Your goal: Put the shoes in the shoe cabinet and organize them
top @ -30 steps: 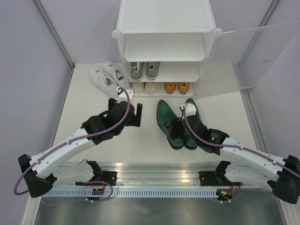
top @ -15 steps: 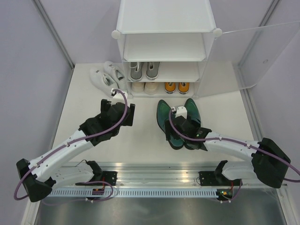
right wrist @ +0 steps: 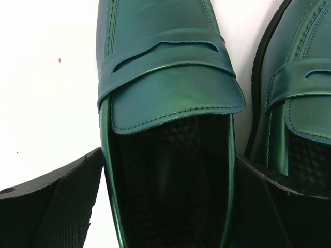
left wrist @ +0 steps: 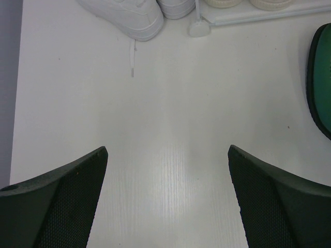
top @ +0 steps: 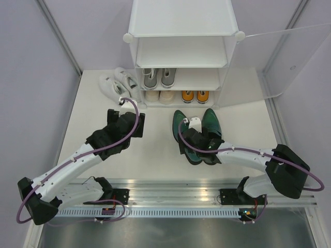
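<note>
Green shoe [right wrist: 170,93] between splayed right hand [right wrist: 168,157]

Count, 10 shoes in 5 pairs:
- green shoes [top: 211,121] x2: one between the right claw [right wrist: 169,155] fingers, one just right of it
- white sneakers [top: 115,82] x2: ahead-left of the left claw [left wrist: 167,150]
- grey shoes [top: 150,77] x2, cream shoes [top: 166,96] x2, orange shoes [top: 187,96] x2: all ahead of both claws, in the cabinet [top: 181,15]

Cabinet x1, three tiers, door [top: 295,57] x1. Claws x2
</note>
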{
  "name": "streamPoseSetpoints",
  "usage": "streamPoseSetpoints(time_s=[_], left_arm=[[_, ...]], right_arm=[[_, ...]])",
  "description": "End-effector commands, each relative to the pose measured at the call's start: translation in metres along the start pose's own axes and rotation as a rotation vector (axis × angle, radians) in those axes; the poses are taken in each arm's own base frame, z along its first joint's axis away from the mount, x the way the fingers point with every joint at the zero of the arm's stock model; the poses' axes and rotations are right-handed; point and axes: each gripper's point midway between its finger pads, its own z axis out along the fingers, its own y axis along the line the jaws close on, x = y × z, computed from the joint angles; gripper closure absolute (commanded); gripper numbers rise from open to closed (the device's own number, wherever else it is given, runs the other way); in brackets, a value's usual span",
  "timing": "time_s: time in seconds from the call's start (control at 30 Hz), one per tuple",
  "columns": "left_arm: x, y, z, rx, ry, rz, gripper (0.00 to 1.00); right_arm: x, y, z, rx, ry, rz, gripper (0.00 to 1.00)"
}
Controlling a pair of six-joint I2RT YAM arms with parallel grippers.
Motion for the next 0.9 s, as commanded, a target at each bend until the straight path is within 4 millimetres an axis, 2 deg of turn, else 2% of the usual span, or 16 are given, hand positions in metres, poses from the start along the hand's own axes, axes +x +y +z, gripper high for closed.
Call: streamPoseSetpoints(time_s=[0.0, 0.4, 0.63, 0.73, 0.87], left_arm=[[-0.006, 0.015, 0.001, -0.062, -0.033, 0.013, 0.00], [-0.012, 0.021, -0.006, -0.062, -0.064, -0.007, 0.00], [-0.015, 0.014, -0.015, 0.023, -0.079, -0.039, 0.01], [-0.017, 0.009, -0.020, 0.075, -0.085, -0.054, 0.01], [-0.020, 0.006, -0.026, 0.121, -0.101, -0.077, 0.01]], right_arm=[[0.026, 0.007, 0.005, -0.015, 0.083, 0.026, 0.02], [0.058, 0.007, 0.015, -0.002, 0.201, -0.035, 0.02], [0.066, 0.033, 0.014, -0.032, 0.226, -0.136, 0.02], [0.072, 0.030, 0.021, 0.007, 0.242, -0.150, 0.02], [0.077, 0.036, 0.030, 0.007, 0.266, -0.168, 0.03]])
